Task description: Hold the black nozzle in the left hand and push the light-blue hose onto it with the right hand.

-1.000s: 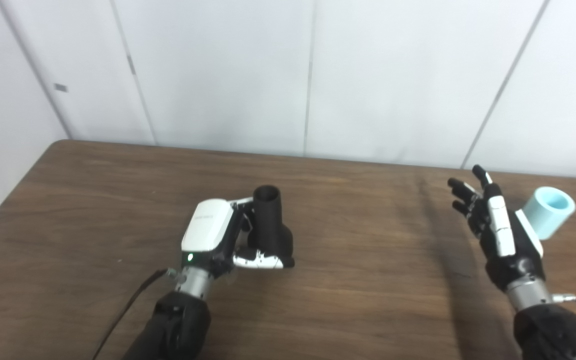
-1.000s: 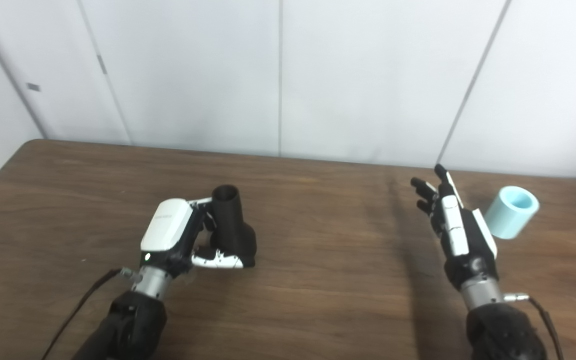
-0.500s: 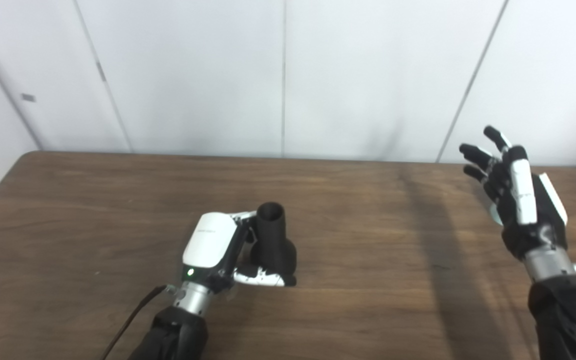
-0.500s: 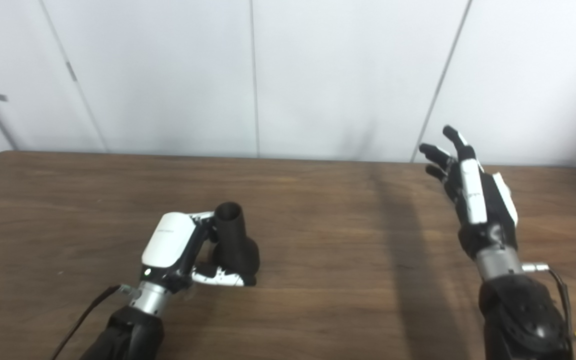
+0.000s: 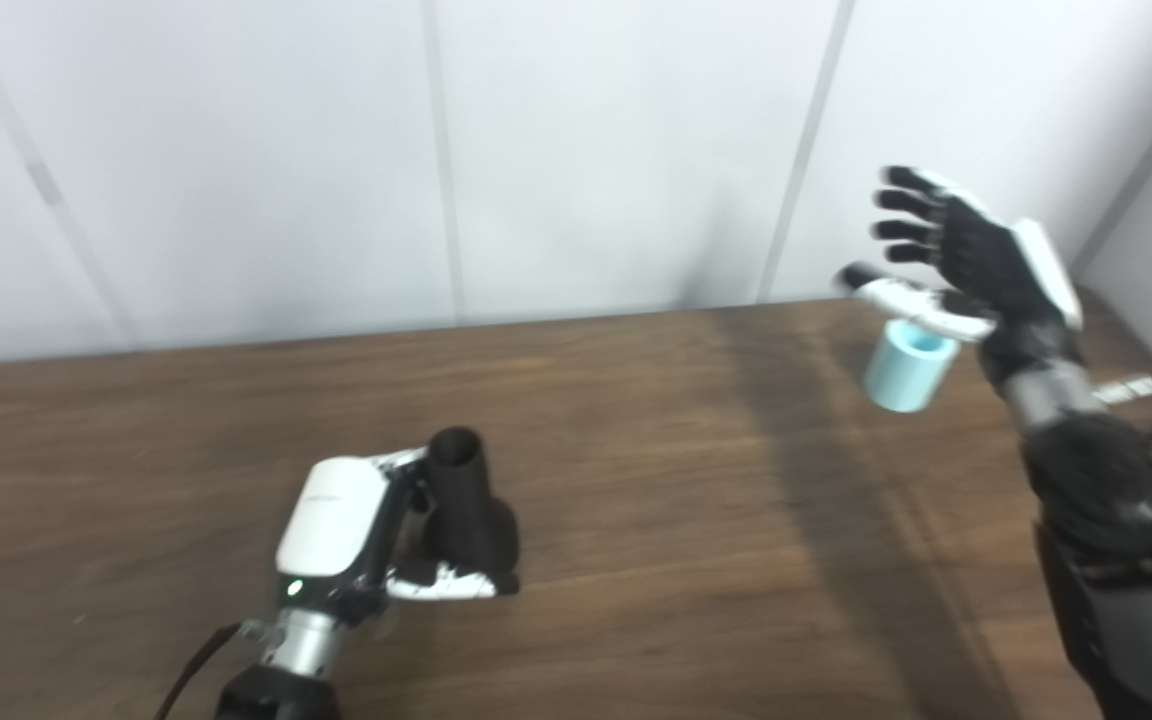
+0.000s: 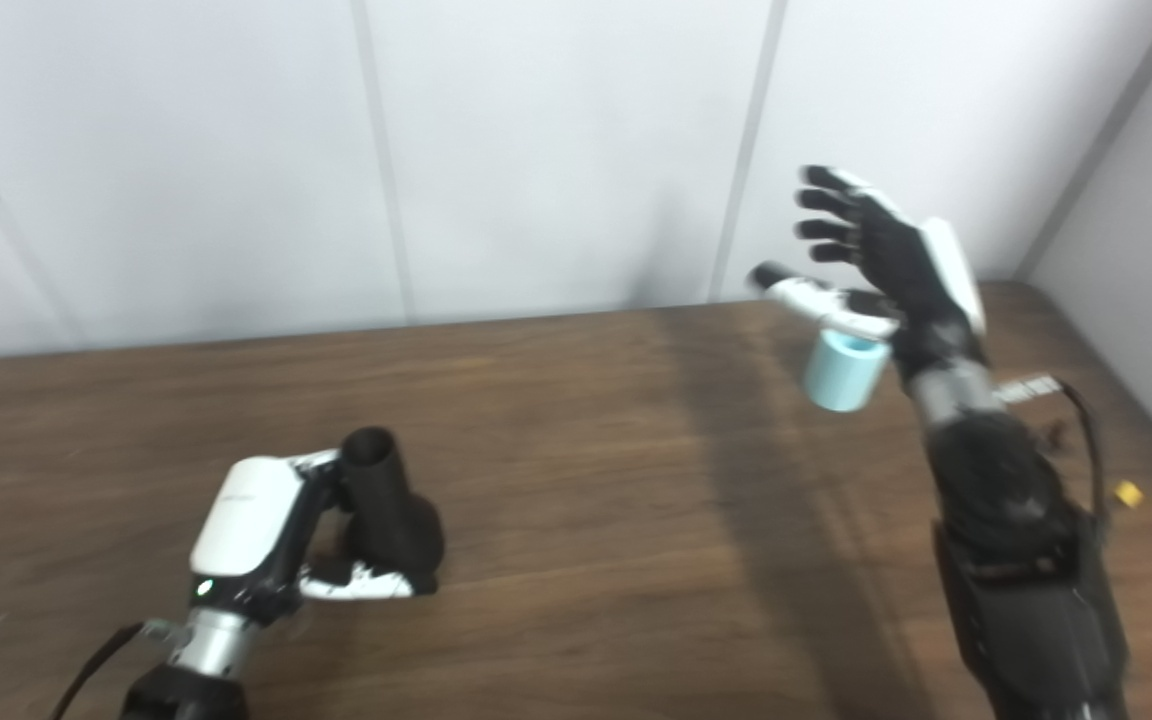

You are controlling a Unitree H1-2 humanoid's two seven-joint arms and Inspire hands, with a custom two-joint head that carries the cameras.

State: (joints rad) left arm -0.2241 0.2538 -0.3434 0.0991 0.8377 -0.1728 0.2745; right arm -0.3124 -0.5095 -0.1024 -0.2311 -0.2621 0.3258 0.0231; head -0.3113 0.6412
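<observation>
The black nozzle [image 5: 461, 500] stands upright on the brown table [image 5: 686, 480], its open mouth facing up. My left hand [image 5: 346, 525] is shut on it, fingers wrapped round its neck and thumb lying across its flared base. The light-blue hose [image 5: 904, 370], a short tube, stands at the far right of the table. My right hand [image 5: 976, 270] hovers over it, open with fingers spread. Its thumb crosses the hose's top rim in the picture; I cannot tell whether they touch.
White wall panels run close behind the table, and a side wall closes in at the far right corner. A cable and a small yellow tag [image 6: 1126, 492] hang by my right forearm. A dark cable trails from my left wrist.
The camera has swung to the right. My right hand has risen and turned from beside the hose to over it, thumb now above the rim. The left hand keeps its hold on the nozzle.
</observation>
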